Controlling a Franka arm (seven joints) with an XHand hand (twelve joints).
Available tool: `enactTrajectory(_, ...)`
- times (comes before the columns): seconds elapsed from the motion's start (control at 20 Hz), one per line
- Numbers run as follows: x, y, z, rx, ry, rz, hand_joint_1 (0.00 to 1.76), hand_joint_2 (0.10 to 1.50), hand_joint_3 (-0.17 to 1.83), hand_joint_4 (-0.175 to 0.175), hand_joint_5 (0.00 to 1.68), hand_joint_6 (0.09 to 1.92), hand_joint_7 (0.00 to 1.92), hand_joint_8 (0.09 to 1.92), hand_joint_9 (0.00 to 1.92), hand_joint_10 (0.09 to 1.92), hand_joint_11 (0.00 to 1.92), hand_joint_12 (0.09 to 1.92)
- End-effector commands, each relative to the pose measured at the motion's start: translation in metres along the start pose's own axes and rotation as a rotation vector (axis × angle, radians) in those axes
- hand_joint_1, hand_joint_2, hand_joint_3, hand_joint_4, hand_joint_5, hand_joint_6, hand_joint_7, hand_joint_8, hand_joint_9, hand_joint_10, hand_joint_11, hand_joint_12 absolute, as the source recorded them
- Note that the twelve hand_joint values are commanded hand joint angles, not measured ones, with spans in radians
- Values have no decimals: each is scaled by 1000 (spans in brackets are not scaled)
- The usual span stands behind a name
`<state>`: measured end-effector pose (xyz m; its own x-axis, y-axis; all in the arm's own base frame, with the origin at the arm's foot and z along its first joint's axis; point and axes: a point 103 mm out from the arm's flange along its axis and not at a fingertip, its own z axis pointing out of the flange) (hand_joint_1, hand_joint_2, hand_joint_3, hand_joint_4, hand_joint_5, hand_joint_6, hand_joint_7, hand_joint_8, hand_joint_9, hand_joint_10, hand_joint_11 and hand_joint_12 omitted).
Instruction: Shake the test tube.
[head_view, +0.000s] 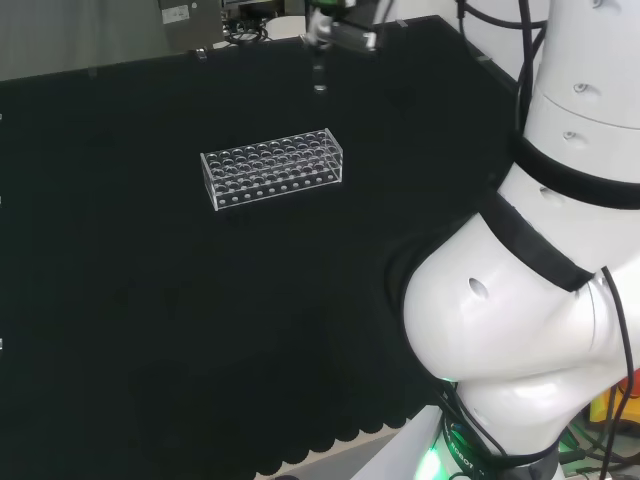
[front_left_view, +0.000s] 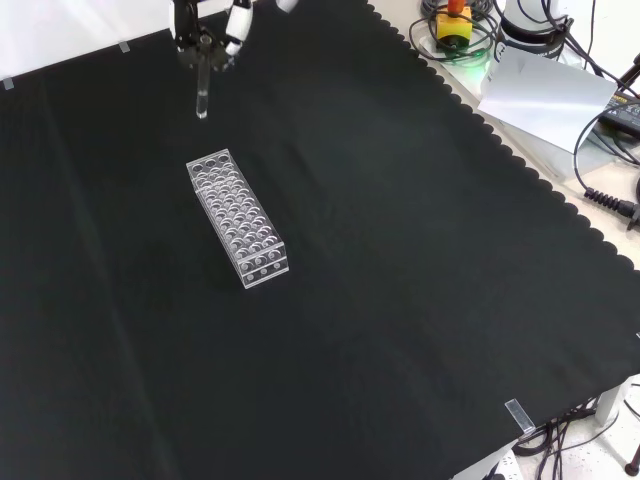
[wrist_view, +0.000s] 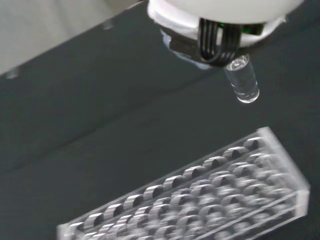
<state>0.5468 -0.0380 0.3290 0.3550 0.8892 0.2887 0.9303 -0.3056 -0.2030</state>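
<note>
Front view is showing the hand (front_left_view: 210, 40) pinching a clear test tube (front_left_view: 202, 95) by its top, hanging upright in the air above the far end of a clear test tube rack (front_left_view: 237, 217) sitting on the black bench (front_left_view: 400, 300). The tube is looking empty, though glass is hard to read. Shaking is seemingly under way; next comes short side-to-side wrist swings, clear of the rack.
</note>
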Motion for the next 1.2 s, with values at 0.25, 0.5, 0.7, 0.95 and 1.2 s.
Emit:
enactTrajectory(0.25,-120,6,-63,-117,-254,191,1427,772,394,-175,1267,354,1371,727,1284,486,1239,795)
enactTrajectory(0.5,-129,11,-84,-153,-310,197,1427,772,394,-175,1267,355,1371,727,1284,486,1238,794)
enactTrajectory(0.7,-118,13,-81,-151,-306,171,1427,772,394,-175,1267,355,1371,727,1284,486,1238,794)
enactTrajectory(0.95,-91,14,-56,-112,-249,123,1427,772,394,-175,1267,355,1371,727,1285,486,1237,794)
enactTrajectory(1.2,-44,14,-22,-50,-143,63,1427,772,395,-175,1267,355,1371,727,1285,486,1238,794)
